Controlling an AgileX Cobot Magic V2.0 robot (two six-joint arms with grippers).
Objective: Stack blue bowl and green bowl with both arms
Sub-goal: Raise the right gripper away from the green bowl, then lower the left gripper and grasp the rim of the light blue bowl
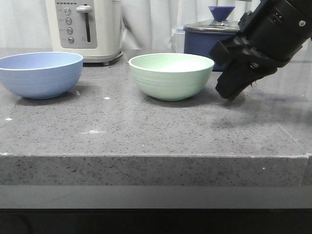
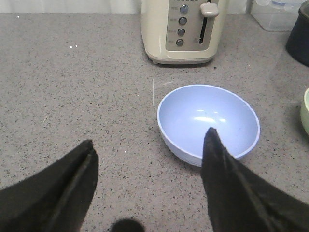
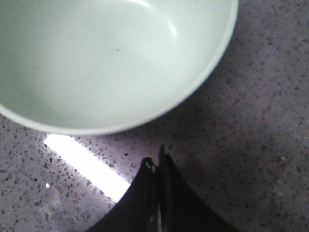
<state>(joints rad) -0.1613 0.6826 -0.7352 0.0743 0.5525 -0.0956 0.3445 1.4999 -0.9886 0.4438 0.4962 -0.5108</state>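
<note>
The blue bowl [image 1: 40, 74] stands upright on the grey counter at the left. It also shows in the left wrist view [image 2: 207, 123], empty. The green bowl [image 1: 170, 75] stands upright near the middle, apart from the blue one, and fills much of the right wrist view [image 3: 106, 58]. My right gripper [image 1: 229, 95] hangs just right of the green bowl, a little above the counter, its fingers pressed together and empty [image 3: 156, 162]. My left gripper [image 2: 149, 145] is open and empty above the counter, short of the blue bowl. It does not show in the front view.
A cream toaster [image 1: 84, 29] stands behind the blue bowl. A dark navy saucepan with lid [image 1: 214, 36] stands behind my right arm. A clear container [image 2: 275, 14] sits beside the toaster. The counter's front edge [image 1: 156, 156] runs across the foreground.
</note>
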